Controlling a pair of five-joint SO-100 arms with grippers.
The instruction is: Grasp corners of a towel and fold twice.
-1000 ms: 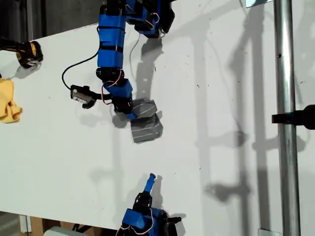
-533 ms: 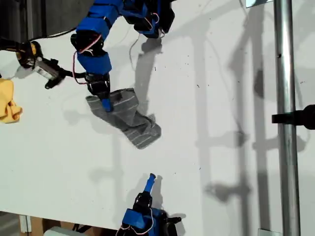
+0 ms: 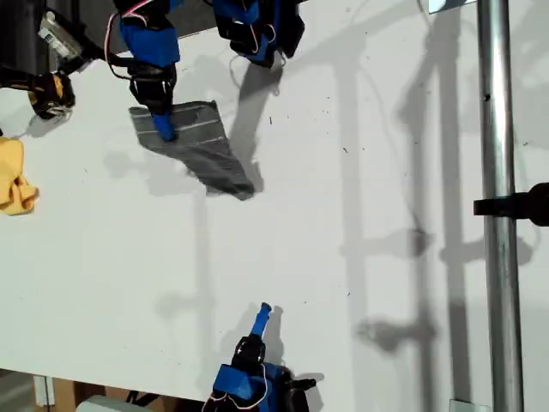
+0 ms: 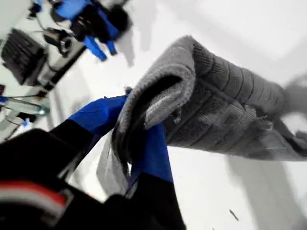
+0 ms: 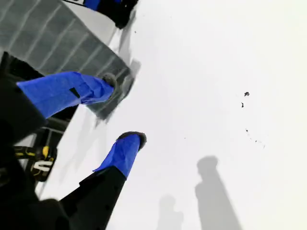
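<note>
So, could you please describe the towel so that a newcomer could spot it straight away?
Look at the white table in the exterior view, toward its upper left. The towel hangs there from my first pincer, which is shut on one edge. It is dark grey with thin pale stripes, unlike the yellow cloth at the left edge.

towel corner in my first gripper [image 4: 139, 143]: hidden between the blue fingers in the first wrist view; the towel [image 4: 225, 120] is blurred there.
towel far edge: partly covered by my first gripper [image 3: 163, 129] in the exterior view.
first arm: cut off by the far edge of the exterior view.
second arm [image 3: 249, 378]: base cut off by the near edge.
yellow cloth [image 3: 15, 184]: cut off by the exterior view's left edge.
towel in the second wrist view [image 5: 57, 43]: cut off by the picture's edge.
</note>
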